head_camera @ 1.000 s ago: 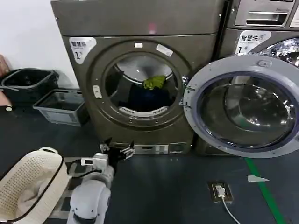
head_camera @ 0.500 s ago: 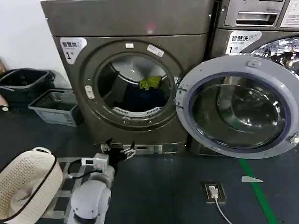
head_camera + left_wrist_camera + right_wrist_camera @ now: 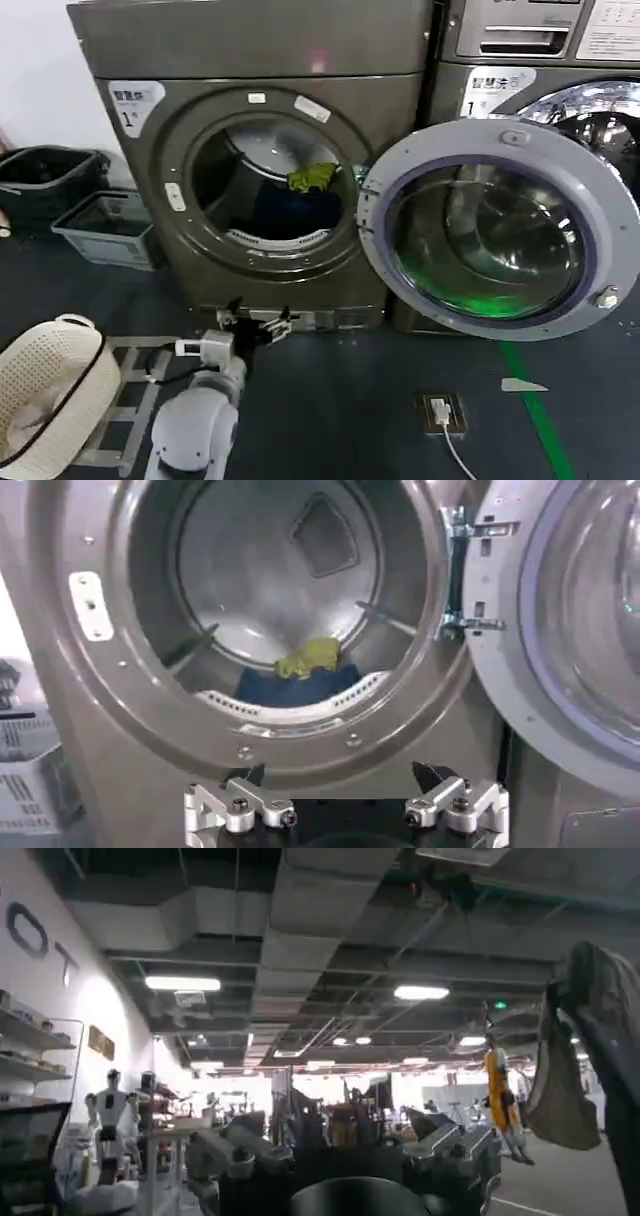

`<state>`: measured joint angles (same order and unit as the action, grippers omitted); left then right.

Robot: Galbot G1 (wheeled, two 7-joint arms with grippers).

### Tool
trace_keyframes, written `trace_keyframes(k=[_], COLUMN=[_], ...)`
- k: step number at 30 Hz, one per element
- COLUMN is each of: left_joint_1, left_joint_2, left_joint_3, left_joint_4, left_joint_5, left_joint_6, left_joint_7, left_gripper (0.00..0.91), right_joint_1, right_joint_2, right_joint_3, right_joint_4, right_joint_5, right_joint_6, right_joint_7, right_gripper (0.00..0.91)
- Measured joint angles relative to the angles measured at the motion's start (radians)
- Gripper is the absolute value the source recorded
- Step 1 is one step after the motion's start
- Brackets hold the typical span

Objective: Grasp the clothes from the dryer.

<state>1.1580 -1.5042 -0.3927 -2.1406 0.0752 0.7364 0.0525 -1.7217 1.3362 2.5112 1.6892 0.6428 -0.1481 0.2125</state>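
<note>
The clothes (image 3: 300,195) are lying inside the drum of the dryer (image 3: 255,150), yellow-green piece (image 3: 308,658) sitting on the navy mass, glass door (image 3: 495,235) swinging wide to the right. The left tool (image 3: 252,322) is hovering low, near the machine's base, fingers (image 3: 228,805) spread and holding nothing. The right tool (image 3: 345,1168) is pointing at the room, fingers spread

The right gripper (image 3: 345,1158) faces a lit ceiling (image 3: 300,948).
</note>
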Motion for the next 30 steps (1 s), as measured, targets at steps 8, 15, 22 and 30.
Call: trace_keyframes(k=[8, 15, 22, 30], left_joint_1=[0.001, 0.004, 0.006, 0.007], left_joint_2=[0.000, 0.000, -0.001, -0.001], left_joint_3=[0.001, 0.001, 0.002, 0.002], left_joint_4=[0.000, 0.002, 0.002, 0.001], left_joint_5=[-0.001, -0.001, -0.001, -0.002], left_joint_6=[0.000, 0.000, 0.000, 0.000], left_joint_7=[0.001, 0.004, 0.004, 0.005], left_gripper=[0.907, 0.907, 0.907, 0.907], right_joint_1=[-0.001, 0.000, -0.001, -0.002], right_joint_2=[-0.001, 0.004, 0.006, 0.009], right_joint_3=[0.005, 0.003, 0.005, 0.006], right_joint_4=[-0.005, -0.003, -0.004, -0.006], right_joint_5=[0.028, 0.038, 0.043, 0.045], right_joint_6=[0.022, 0.036, 0.043, 0.046], right_joint_7=[0.005, 0.002, -0.001, -0.003], right_gripper=[0.907, 0.907, 0.907, 0.907])
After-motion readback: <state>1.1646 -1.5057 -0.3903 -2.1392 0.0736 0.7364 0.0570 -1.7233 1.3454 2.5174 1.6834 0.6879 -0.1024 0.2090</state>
